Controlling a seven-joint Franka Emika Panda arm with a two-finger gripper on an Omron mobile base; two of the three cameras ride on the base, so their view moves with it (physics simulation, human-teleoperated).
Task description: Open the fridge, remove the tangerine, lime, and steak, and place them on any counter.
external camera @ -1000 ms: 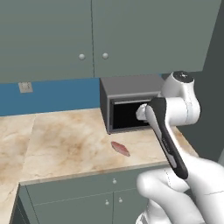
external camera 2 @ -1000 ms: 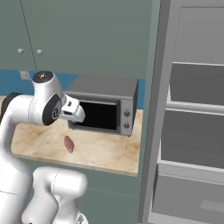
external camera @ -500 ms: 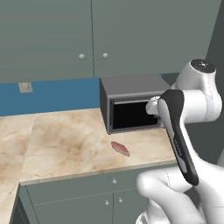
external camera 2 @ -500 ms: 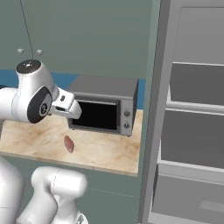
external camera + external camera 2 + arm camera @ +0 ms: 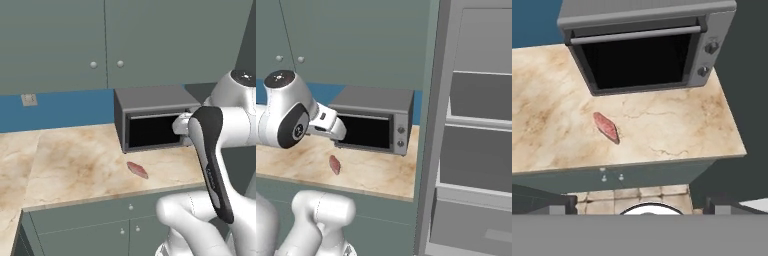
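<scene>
Your gripper [image 5: 640, 202] hung well above the counter's [image 5: 677, 130] front edge, its jaws spread wide and holding nothing; the two dark fingertips [image 5: 542, 204] stood far apart at the bottom of the hand view. The steak [image 5: 606, 126] lay flat on the counter [image 5: 75, 165], just in front of the grey microwave [image 5: 647, 47] and apart from it; you saw the steak [image 5: 137, 169] likewise from the left base and the steak [image 5: 334, 164] from the right. The fridge [image 5: 471, 150] stood open beside the counter [image 5: 376, 172], grey shelves showing.
</scene>
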